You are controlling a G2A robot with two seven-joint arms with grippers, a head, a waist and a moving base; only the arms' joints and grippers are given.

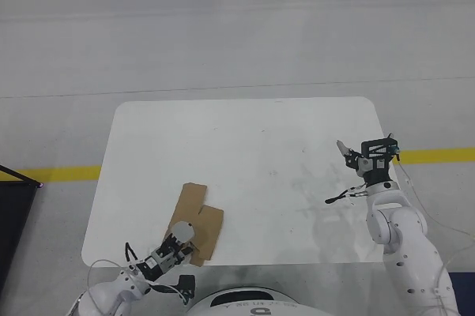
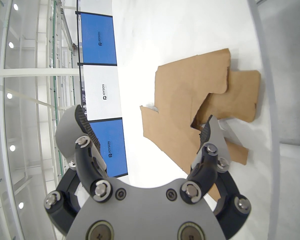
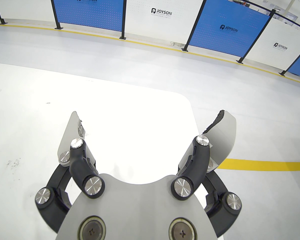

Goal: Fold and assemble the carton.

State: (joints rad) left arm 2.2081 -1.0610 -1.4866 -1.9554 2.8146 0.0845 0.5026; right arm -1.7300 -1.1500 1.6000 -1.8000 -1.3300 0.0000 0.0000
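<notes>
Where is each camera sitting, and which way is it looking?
Top view: above the arms, looking down at the white table, the flat carton and both arms.
Left wrist view: on the left wrist, looking past the open left tool along the table at the carton.
Right wrist view: on the right wrist, looking past the open right tool over a table corner toward fence panels.
Shared: top and left wrist views both show the carton.

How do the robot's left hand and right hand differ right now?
The left hand is at the carton, the right hand across the table from it. The left hand has a fingertip at the cardboard's edge; the right hand is over bare table. Both are open.
</notes>
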